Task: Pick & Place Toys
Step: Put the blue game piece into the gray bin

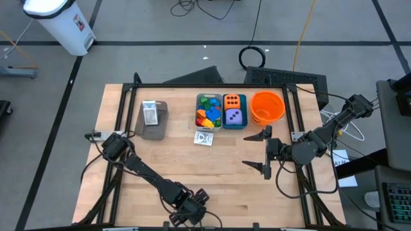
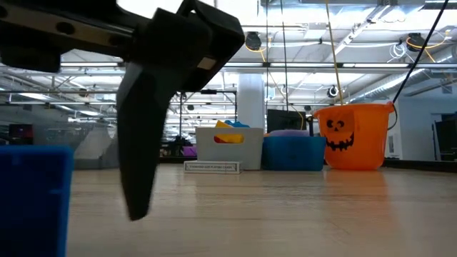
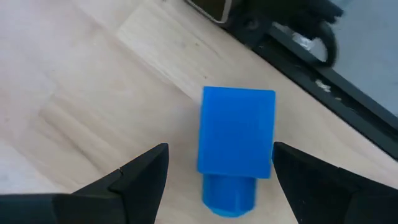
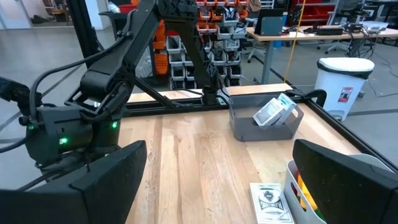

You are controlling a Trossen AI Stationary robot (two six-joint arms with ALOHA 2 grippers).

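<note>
A blue brick (image 3: 236,140) lies on the wooden table close to its near edge, and it also fills the left corner of the low view (image 2: 34,200). My left gripper (image 3: 221,158) points steeply down over it, open, with one finger on each side of the brick and a gap showing at one side. In the high view the left gripper (image 1: 194,204) hides the brick. My right gripper (image 1: 262,153) hangs open and level above the table's right part, with nothing between its fingers (image 4: 217,186).
At the far middle stand a grey bin (image 1: 209,122) of coloured bricks, a teal bin (image 1: 234,124) with an orange and a purple die, and an orange bucket (image 1: 266,107). Another grey bin (image 1: 154,128) holds a white packet. One packet (image 1: 204,138) lies on the table.
</note>
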